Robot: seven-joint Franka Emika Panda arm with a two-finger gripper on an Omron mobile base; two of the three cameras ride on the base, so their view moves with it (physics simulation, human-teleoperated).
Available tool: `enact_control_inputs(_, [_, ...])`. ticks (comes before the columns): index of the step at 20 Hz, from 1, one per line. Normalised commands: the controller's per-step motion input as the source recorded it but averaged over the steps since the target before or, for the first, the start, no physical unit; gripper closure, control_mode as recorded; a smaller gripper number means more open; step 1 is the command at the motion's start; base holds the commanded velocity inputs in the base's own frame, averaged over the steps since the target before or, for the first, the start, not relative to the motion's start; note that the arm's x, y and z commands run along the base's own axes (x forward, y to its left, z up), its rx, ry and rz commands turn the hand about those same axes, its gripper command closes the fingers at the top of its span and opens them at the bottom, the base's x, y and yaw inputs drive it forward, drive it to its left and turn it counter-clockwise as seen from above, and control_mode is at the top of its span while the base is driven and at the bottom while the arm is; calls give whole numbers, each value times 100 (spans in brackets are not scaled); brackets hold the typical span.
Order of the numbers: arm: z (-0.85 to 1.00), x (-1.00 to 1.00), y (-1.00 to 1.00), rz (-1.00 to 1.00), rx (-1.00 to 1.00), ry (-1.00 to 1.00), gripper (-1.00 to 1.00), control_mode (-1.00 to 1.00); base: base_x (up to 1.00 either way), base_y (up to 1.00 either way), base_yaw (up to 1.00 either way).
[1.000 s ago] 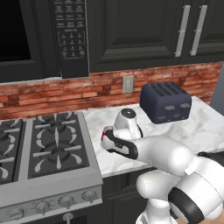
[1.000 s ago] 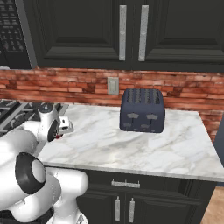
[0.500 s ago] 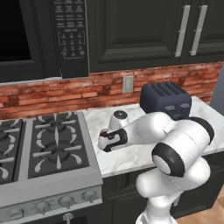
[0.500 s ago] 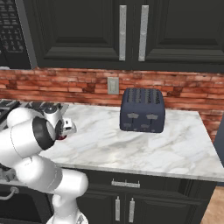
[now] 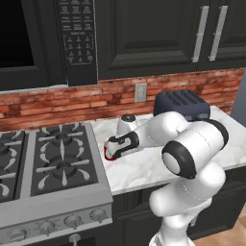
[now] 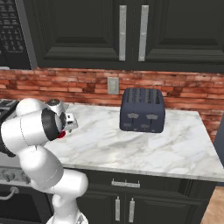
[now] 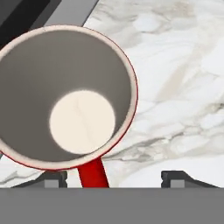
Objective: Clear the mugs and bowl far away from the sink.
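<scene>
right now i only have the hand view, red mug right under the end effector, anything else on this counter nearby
observer: no, nothing else stands on the marble counter just beyond the arm, toward the brick wall.
operator: anything bigger further along
observer: a dark blue toaster sits near that wall, well apart from the red mug.
</scene>
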Motion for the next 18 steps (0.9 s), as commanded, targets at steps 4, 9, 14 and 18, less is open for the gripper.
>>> enact_control_inputs(4, [48, -65, 0, 4, 1, 0, -100, -100, 0, 0, 0])
enact_control_inputs(9, [60, -86, 0, 2, 0, -3, -100, -100, 0, 0, 0])
enact_control_inputs(14, [86, -86, -9, 0, 6, -7, -100, -100, 0, 0, 0])
enact_control_inputs(18, [91, -87, -12, 0, 8, -7, -100, -100, 0, 0, 0])
